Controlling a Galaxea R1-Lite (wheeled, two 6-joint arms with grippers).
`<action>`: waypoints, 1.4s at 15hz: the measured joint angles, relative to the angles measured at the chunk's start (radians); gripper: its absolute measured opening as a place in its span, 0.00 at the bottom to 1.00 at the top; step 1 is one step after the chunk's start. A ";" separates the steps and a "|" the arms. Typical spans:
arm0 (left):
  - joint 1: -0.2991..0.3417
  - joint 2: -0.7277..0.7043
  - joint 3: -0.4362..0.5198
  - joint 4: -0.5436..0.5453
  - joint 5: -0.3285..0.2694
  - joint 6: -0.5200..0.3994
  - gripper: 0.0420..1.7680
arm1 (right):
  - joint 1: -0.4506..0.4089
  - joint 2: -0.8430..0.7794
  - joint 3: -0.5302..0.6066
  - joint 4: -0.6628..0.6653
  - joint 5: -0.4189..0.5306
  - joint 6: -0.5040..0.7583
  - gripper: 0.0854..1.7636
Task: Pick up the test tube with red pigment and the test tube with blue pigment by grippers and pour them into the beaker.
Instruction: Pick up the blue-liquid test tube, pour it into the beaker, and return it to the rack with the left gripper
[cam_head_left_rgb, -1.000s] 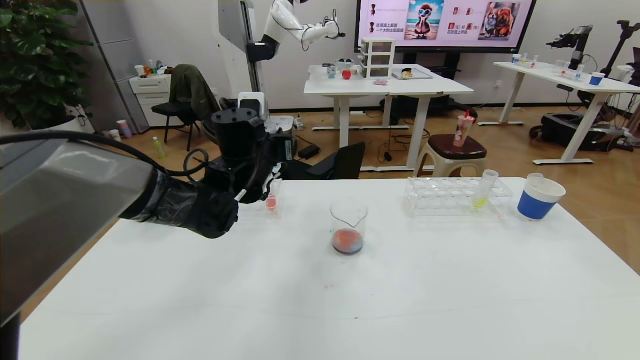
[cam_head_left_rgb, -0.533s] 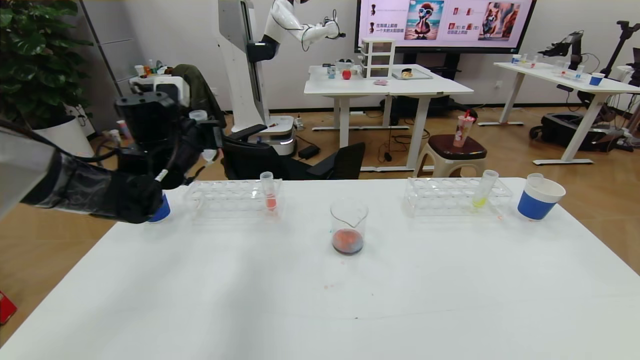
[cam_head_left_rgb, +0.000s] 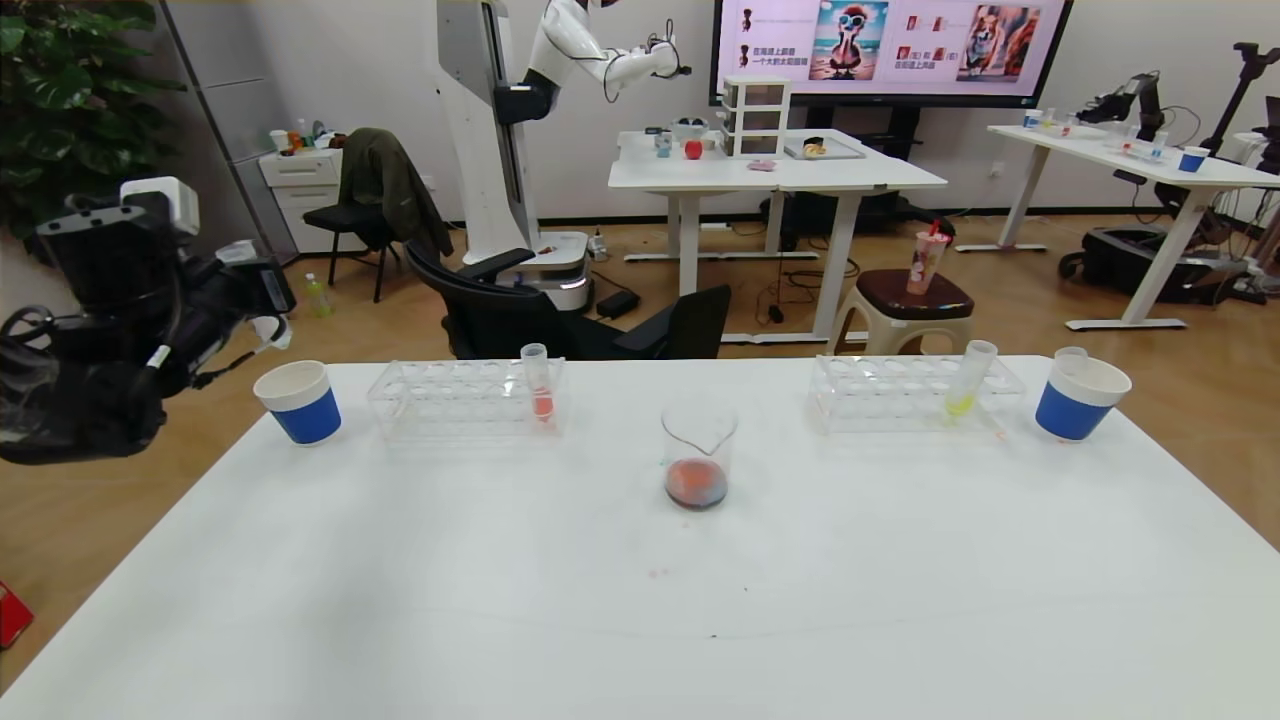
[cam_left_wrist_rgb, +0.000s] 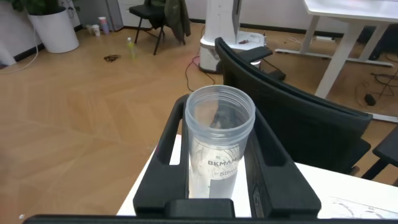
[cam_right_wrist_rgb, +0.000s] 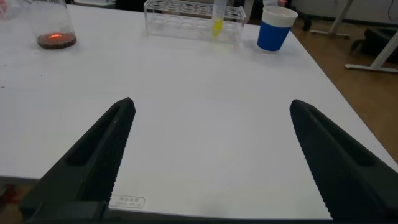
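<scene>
My left gripper (cam_head_left_rgb: 258, 295) is off the table's left edge, beside the left blue-banded paper cup (cam_head_left_rgb: 298, 402). It is shut on a clear test tube (cam_left_wrist_rgb: 219, 155) that shows no liquid. The beaker (cam_head_left_rgb: 698, 455) stands at the table's middle with reddish, dark-edged liquid in its bottom; it also shows in the right wrist view (cam_right_wrist_rgb: 55, 34). No tube with deep red or blue liquid shows. My right gripper (cam_right_wrist_rgb: 211, 162) is open and empty, low over the table's front right; the head view does not show it.
The left rack (cam_head_left_rgb: 465, 400) holds a salmon-orange tube (cam_head_left_rgb: 537, 385). The right rack (cam_head_left_rgb: 915, 392) holds a yellow-green tube (cam_head_left_rgb: 968, 380). A second blue-banded cup (cam_head_left_rgb: 1080, 397) at the far right has a clear tube top behind it. A black chair stands behind the table.
My left arm has swung left from over the left rack to beyond the table's left edge, carrying the clear tube. The left cup and rack are now uncovered.
</scene>
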 joint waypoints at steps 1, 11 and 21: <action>0.008 0.013 -0.006 -0.003 -0.001 0.000 0.28 | 0.000 0.000 0.000 0.000 0.000 0.000 0.98; 0.071 0.219 -0.070 -0.098 0.006 -0.001 0.28 | 0.000 0.000 0.000 0.000 0.000 0.000 0.98; 0.074 0.317 -0.024 -0.190 0.001 -0.046 0.28 | 0.000 0.000 0.000 0.000 0.000 0.000 0.98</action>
